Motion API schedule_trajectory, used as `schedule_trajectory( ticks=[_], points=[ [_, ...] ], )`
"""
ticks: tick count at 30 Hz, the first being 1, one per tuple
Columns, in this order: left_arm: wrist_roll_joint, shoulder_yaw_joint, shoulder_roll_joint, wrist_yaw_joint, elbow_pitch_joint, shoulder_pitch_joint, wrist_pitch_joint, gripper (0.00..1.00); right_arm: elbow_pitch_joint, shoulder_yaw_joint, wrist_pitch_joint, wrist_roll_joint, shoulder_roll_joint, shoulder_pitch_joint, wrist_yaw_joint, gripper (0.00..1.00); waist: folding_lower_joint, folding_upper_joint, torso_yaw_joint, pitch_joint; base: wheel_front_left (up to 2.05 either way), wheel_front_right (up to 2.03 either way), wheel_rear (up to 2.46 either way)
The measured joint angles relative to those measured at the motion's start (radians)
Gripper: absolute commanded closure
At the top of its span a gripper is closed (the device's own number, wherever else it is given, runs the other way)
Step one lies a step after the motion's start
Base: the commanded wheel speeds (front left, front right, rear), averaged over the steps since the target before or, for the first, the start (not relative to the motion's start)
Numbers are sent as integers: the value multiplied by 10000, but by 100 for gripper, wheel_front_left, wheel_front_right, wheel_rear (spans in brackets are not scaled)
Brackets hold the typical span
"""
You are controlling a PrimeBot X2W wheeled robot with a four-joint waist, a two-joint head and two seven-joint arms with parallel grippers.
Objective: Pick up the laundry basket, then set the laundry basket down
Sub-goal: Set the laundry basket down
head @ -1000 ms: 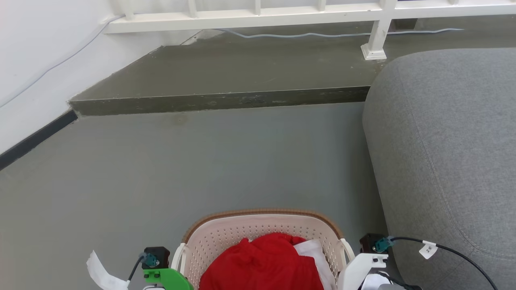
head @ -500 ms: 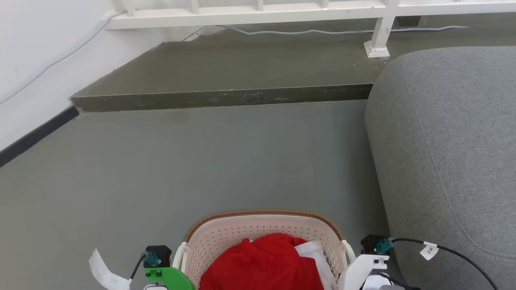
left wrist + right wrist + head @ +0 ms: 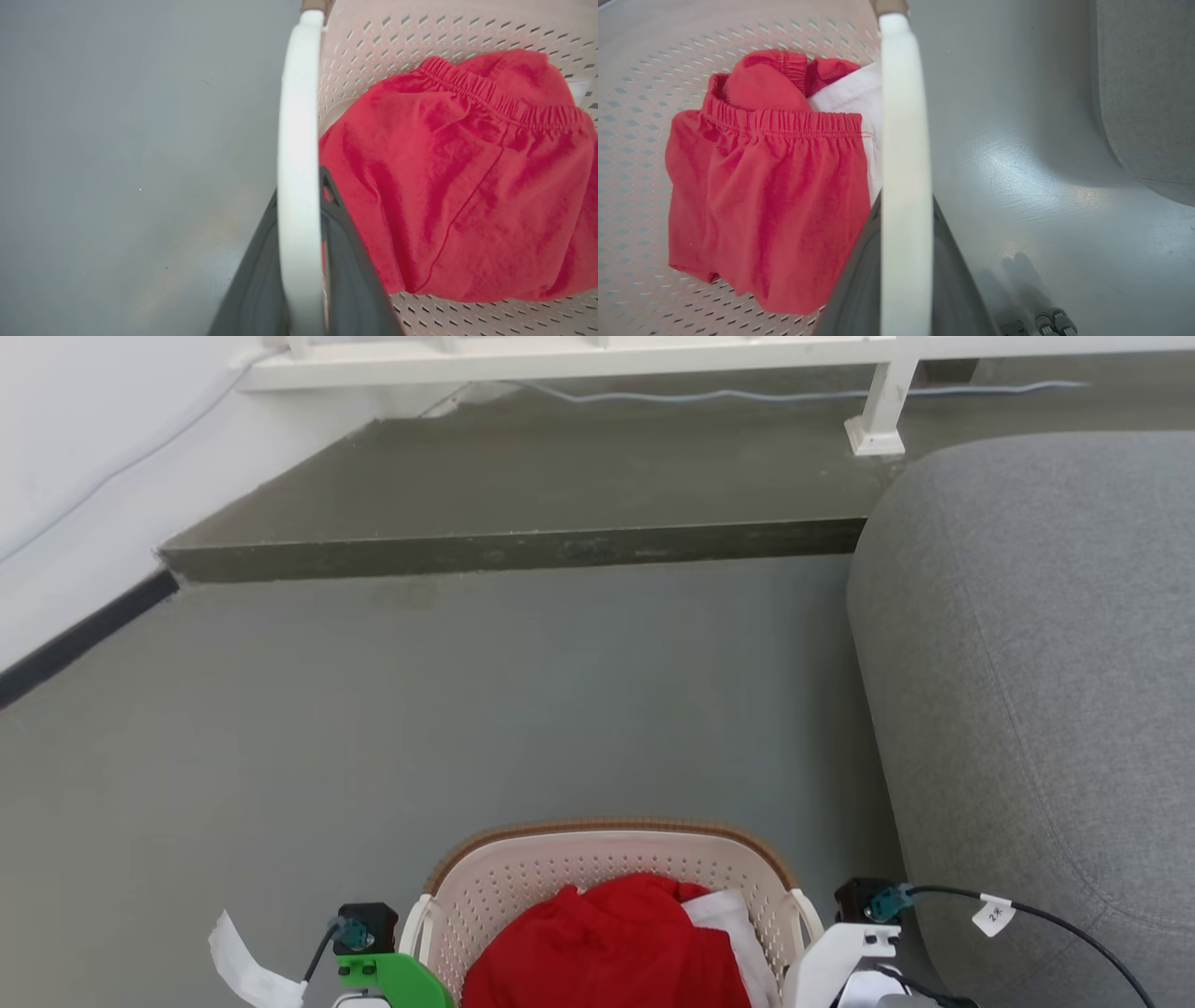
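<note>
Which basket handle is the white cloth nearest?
The right handle, held in the right pincer on the sofa side: the white cloth lies just inside it. Red shorts lie beside the left handle.

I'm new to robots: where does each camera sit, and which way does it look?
Head view: on the head, facing forward and down at floor, laundry basket, grey sofa; green left wrist, white right wrist show.
Left wrist view: on that wrist, along left gripper around a white handle.
Right wrist view: likewise, right gripper around the other handle.
Both wrist views share the red garment.
</note>
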Motion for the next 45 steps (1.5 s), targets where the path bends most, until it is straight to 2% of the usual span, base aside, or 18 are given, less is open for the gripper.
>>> schedule_trajectory(
  ticks=[13, 26, 45],
  points=[
    [-174, -23, 33, 226, -228, -344, -61, 100, 102, 123, -94, 13, -31, -722, -2, 100, 1, 0, -52, 792, 0, 0, 0],
    [-215, 209, 38, 456, -339, -2030, -345, 100, 301, 12, -430, -36, -65, -2675, -2, 100, 1, 0, -170, 1988, 0, 0, 0],
    [-40, 430, 65, 663, -497, -4495, -591, 100, 888, -357, -842, -330, -88, -5597, 0, 100, 2, 0, -373, 4361, 0, 0, 0]
  ],
)
